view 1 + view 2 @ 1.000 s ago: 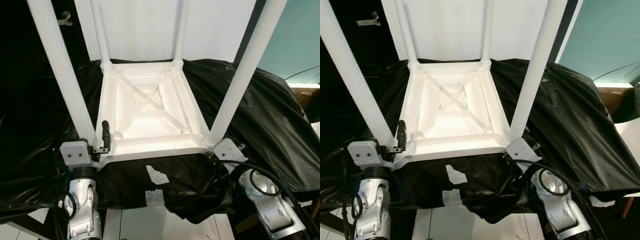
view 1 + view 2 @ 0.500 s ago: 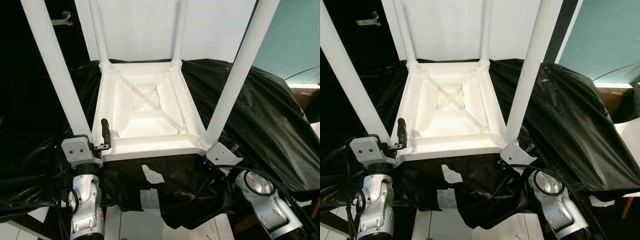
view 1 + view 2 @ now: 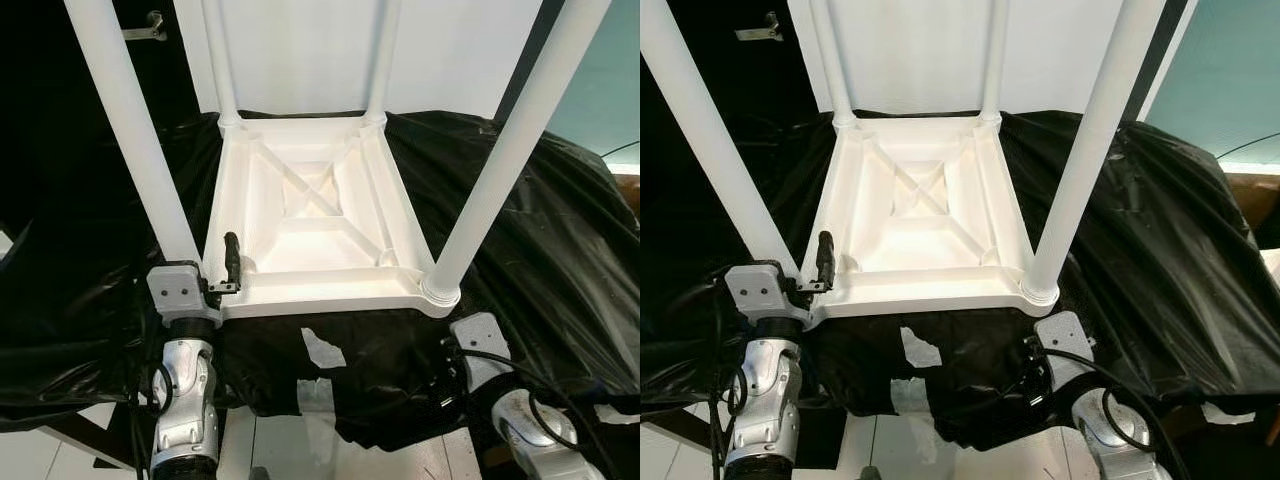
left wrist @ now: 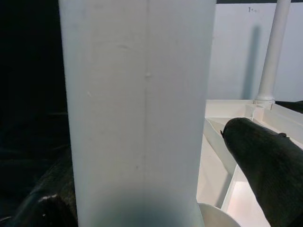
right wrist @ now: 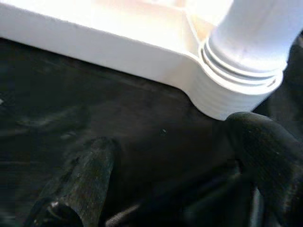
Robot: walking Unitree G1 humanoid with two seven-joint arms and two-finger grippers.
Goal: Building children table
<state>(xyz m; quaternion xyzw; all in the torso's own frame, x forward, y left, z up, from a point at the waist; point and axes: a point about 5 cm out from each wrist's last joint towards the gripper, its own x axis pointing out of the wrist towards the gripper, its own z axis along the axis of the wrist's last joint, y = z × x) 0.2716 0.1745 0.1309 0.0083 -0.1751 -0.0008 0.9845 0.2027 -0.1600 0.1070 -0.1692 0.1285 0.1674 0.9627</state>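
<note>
A white children's table (image 3: 310,215) lies upside down on a black plastic sheet, its legs pointing up. My left gripper (image 3: 212,268) straddles the base of the near-left leg (image 3: 150,170). In the left wrist view that leg (image 4: 137,109) stands between the two black fingers (image 4: 265,175), and a thin gap shows beside one of them. My right gripper (image 5: 170,139) is open and empty. It sits low on the plastic, just short of the threaded collar of the near-right leg (image 5: 241,61). Its wrist block (image 3: 475,335) is in front of that corner.
The black plastic sheet (image 3: 560,250) drapes over the support under the table, with white tape patches (image 3: 320,350) at its front edge. A white wall panel (image 3: 300,50) stands behind. White floor tiles (image 3: 290,450) show below between my arms.
My right gripper has pulled back and down from the near-right leg's base, which is now bare. The left gripper stays at the near-left leg. The camera has shifted a little.
</note>
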